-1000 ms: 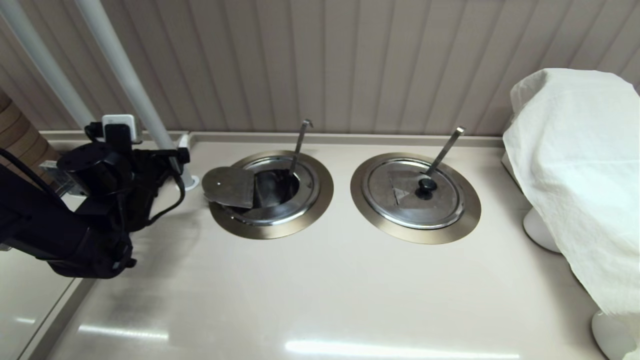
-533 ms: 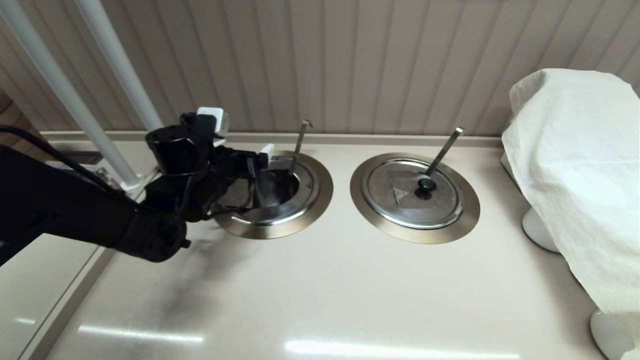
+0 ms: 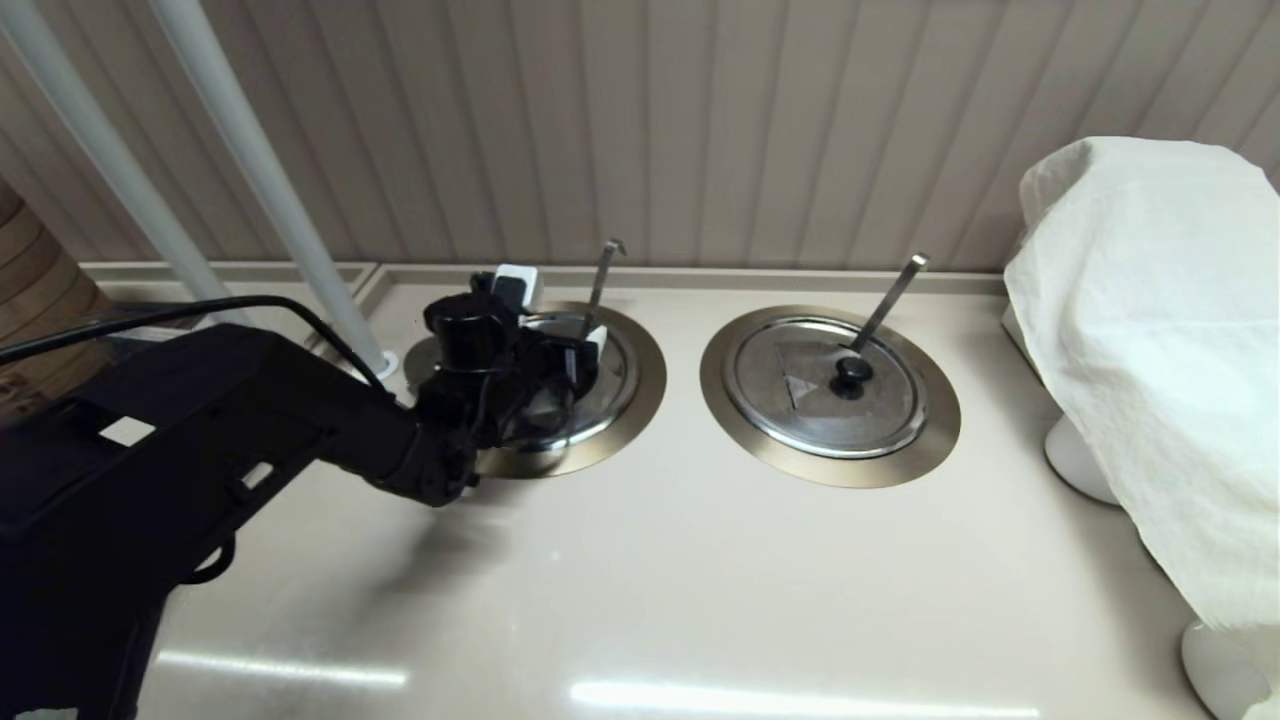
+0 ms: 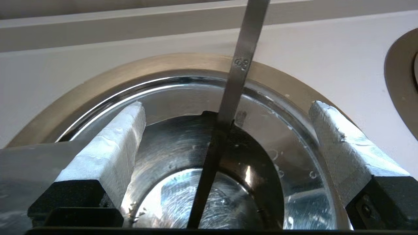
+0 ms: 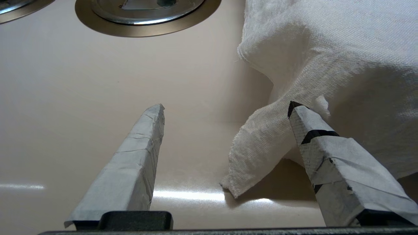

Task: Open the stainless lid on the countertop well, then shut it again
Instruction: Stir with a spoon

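Note:
The countertop well point(image 3: 640, 385) on the left stands open, with its hook-tipped rod handle point(image 3: 603, 275) sticking up. The stainless lid point(image 3: 416, 362) lies pushed off to the well's left side; only a sliver of it shows beside my left arm, and its knob is hidden. My left gripper point(image 3: 575, 345) hovers over the well. In the left wrist view this gripper point(image 4: 225, 107) is open, with the rod handle point(image 4: 240, 65) between its fingers but untouched and the shiny inner pot point(image 4: 196, 192) below. My right gripper point(image 5: 227, 107) is open over bare counter.
The twin lid point(image 3: 800, 400) with its black knob point(image 3: 852, 372) and flat square-tipped handle point(image 3: 890, 295) sits shut to the right. A white cloth point(image 3: 1160, 330) covers something at the far right, close to the right gripper's fingers point(image 5: 313, 137). White poles point(image 3: 260, 170) stand at the back left.
My left arm has swung right from the counter's left edge to above the open well, and now covers most of the displaced lid. Nothing else has moved.

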### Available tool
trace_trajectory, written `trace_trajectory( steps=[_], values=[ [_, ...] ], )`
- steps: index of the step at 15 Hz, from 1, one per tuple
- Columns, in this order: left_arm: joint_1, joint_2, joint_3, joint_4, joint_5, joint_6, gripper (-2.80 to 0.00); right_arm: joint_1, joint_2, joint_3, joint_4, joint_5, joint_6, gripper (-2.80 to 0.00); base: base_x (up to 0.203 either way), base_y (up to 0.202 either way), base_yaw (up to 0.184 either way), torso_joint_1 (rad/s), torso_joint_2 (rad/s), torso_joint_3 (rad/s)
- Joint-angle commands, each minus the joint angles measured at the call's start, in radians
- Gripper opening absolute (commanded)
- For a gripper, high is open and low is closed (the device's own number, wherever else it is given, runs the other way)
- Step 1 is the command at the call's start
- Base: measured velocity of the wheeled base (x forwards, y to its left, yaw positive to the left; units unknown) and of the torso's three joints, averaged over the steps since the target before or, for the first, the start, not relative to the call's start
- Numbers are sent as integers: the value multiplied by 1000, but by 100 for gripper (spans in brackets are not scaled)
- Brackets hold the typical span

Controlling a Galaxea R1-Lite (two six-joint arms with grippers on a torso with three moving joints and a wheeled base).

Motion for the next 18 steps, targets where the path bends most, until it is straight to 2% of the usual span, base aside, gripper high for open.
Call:
trace_trajectory(
  steps=[1, 6, 8, 9, 16, 17, 18],
  values=[
    [-7, 70, -58, -8, 4, 1, 0, 1, 0, 0, 0, 0, -1, 0, 0, 0, 0, 0, 0, 0],
    [-7, 275, -326, -10, 68, -3, 0, 0, 1, 0, 0, 0, -1, 0, 0, 0, 0, 0, 0, 0],
    [-5, 318, -405, -7, 123, -11, 0, 0, 1, 0, 0, 0, -1, 0, 0, 0, 0, 0, 0, 0],
    [-6, 336, -431, -6, 140, -16, 0, 1, 0, 0, 0, 0, -1, 0, 0, 0, 0, 0, 0, 0],
    [-7, 380, -475, -6, 150, -17, 0, 1, 0, 0, 0, 0, -1, 0, 0, 0, 0, 0, 0, 0],
    [-7, 380, -478, -7, 150, -17, -280, 1, 0, 0, 0, 0, -1, 0, 0, 0, 0, 0, 0, 0],
    [-7, 377, -478, -9, 152, -17, -280, 0, 0, 0, 0, 0, -1, 0, 0, 0, 0, 0, 0, 0]
  ],
)
